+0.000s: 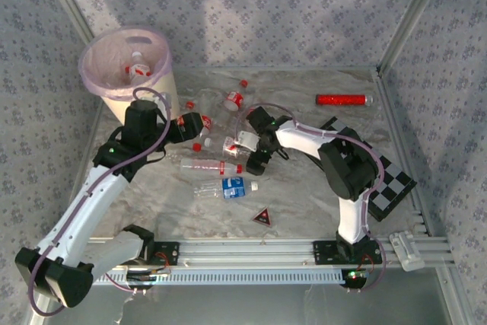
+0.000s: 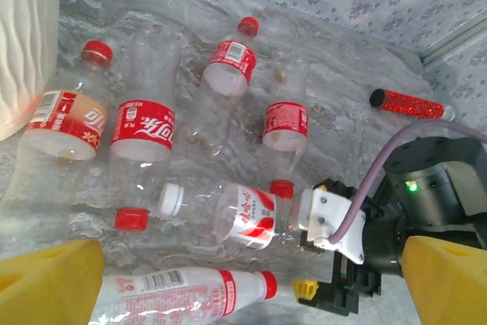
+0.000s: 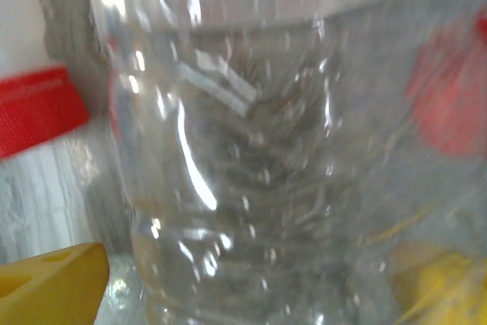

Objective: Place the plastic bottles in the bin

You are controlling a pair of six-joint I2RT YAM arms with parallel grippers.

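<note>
Seen from above, the bin [image 1: 86, 74] stands at the counter's [image 1: 312, 195] far left corner with some plastic bottles [image 1: 138, 68] inside; others lie scattered mid-counter. The left gripper [image 1: 189, 129] hovers beside the bin, and the right gripper [image 1: 237, 146] is at a clear bottle [image 1: 228, 144]. In the left wrist view, its yellow fingers [image 2: 46, 283] are spread wide and empty. In the right wrist view, the clear bottle sits between that gripper's fingers [image 3: 49, 283]; whether they pinch it cannot be told.
</note>
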